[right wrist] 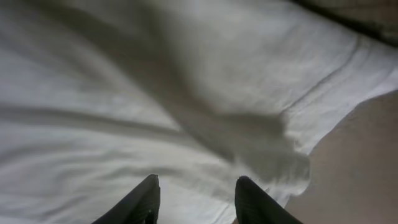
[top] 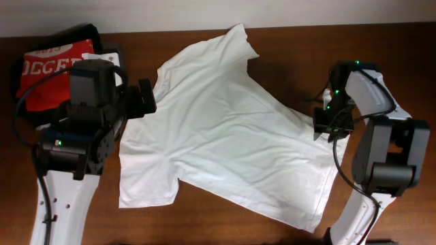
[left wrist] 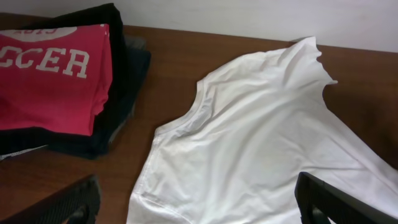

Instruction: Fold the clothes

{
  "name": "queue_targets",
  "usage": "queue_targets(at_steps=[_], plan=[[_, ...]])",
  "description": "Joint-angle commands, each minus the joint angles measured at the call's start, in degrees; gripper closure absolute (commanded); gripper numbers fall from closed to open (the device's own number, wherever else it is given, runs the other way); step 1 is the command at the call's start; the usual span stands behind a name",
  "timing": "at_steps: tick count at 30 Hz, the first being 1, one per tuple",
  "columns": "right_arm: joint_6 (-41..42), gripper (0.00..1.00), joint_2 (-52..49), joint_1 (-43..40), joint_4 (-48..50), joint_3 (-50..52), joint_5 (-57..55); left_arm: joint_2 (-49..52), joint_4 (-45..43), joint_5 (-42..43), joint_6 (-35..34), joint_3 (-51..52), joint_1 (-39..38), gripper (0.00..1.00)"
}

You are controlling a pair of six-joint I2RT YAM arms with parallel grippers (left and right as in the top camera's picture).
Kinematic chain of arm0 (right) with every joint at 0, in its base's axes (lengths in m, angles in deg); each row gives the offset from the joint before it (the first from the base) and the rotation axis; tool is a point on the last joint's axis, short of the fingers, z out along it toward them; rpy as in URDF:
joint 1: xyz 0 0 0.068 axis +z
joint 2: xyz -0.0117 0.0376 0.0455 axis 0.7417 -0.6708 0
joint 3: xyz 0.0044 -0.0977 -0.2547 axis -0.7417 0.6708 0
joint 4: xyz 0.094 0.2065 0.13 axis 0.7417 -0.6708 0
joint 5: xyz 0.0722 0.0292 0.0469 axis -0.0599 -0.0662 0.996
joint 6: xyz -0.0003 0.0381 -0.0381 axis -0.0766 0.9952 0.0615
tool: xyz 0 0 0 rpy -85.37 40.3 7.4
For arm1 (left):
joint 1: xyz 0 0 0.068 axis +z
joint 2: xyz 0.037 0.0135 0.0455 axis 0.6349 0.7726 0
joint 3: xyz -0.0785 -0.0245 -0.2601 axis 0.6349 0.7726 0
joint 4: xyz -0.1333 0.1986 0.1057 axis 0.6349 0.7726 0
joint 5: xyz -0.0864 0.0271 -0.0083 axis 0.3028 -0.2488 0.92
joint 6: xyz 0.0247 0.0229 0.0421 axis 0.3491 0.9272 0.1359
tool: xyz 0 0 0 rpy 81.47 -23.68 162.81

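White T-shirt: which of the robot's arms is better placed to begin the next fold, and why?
Right, probably. The right end effector is down at the white T-shirt's hem edge, fabric between its parted fingers. The left end effector hangs wide open near the collar, above the cloth.

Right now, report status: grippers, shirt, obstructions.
Left gripper open, holding nothing. Right gripper at white T-shirt's edge, grip unclear. T-shirt spread out, unfolded. Red shirt pile apart, nothing else on the T-shirt.
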Motion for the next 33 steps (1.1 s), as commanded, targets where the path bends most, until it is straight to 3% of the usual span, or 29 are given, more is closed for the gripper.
queue_targets(at_steps=[1, 8, 12, 14, 19, 24, 25, 26, 33], plan=[[-1.1, 0.57, 0.2, 0.1, 2.4, 1.1, -4.5, -0.1, -0.1, 0.0, -0.1, 0.0, 0.2, 0.01], [-0.9, 0.57, 0.2, -0.2, 2.6, 0.6, -4.3, -0.1, -0.1, 0.0, -0.1, 0.0, 0.2, 0.01], [1.0, 0.57, 0.2, -1.9, -5.8, -5.9, -2.9, -0.1, -0.1, 0.0, -0.1, 0.0, 0.2, 0.01], [0.9, 0.57, 0.2, -0.7, -6.3, -3.9, -1.5, -0.1, -0.1, 0.0, -0.1, 0.0, 0.2, 0.01], [0.9, 0.57, 0.1, 0.7, 5.3, 4.5, -4.2, -0.1, -0.1, 0.0, -0.1, 0.0, 0.2, 0.01], [0.8, 0.54, 0.1, 0.7, 8.9, 4.5, -7.3, -0.1, -0.1, 0.0, -0.1, 0.0, 0.2, 0.01], [0.8, 0.62, 0.1, 0.7, 8.7, 4.4, -7.3, -0.1, -0.1, 0.0, -0.1, 0.0, 0.2, 0.01], [0.9, 0.96, 0.1, 0.7, 8.6, 4.4, -7.3, -0.1, -0.1, 0.0, -0.1, 0.0, 0.2, 0.01], [0.9, 0.96, 0.1, 0.7, 3.7, -2.7, -7.4, -0.1, -0.1, 0.0, -0.1, 0.0, 0.2, 0.01]])
